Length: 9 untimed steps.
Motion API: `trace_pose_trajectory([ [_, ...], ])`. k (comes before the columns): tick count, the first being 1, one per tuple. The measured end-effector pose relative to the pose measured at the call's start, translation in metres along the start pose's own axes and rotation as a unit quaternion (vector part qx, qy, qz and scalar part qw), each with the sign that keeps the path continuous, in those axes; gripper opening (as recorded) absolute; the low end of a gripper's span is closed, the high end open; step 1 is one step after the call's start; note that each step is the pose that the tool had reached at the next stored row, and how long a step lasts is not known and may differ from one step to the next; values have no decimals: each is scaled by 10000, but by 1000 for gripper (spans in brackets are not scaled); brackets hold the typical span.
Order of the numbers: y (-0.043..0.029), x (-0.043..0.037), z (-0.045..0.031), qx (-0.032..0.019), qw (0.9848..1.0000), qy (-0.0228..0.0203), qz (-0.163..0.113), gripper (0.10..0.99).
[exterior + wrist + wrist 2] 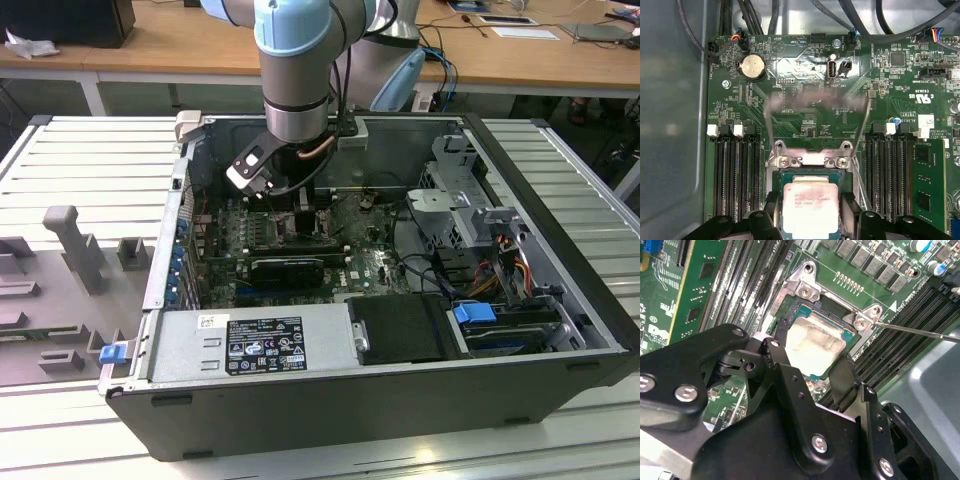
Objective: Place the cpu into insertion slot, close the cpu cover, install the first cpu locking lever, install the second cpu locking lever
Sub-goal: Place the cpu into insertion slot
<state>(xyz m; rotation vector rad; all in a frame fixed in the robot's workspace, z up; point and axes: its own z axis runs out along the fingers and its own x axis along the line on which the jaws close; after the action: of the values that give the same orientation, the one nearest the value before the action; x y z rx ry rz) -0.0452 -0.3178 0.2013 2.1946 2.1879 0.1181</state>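
In the exterior view the arm [295, 70] reaches down into an open computer case [400, 400] lying on the slatted bench [90, 160]. The end effector [300, 215] hangs low over the green circuit board [365, 265], and the wrist and its cables hide what lies beneath.

The wrist views supply the close detail. In the first wrist view the cpu [810, 210], pale metal face up, lies within the insertion slot [810, 175] between banks of long black memory slots [737, 175], its near edge cut off by the frame. The black fingers [772, 202] sit open beside two opposite edges, not clamped on the cpu. Whether it is fully seated is hard to tell.

A blurred pale band [815, 100] crosses the board above the slot; what it is cannot be made out.

In the second wrist view the end effector [809, 357] covers the cpu's near corner, and a thin metal rod [920, 331] runs out from the slot's corner
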Motion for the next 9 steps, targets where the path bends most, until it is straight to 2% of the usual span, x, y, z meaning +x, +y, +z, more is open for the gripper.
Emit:
trace_pose_trajectory([
  [9,-1,-1,10,-2,10000,-19,90,600],
])
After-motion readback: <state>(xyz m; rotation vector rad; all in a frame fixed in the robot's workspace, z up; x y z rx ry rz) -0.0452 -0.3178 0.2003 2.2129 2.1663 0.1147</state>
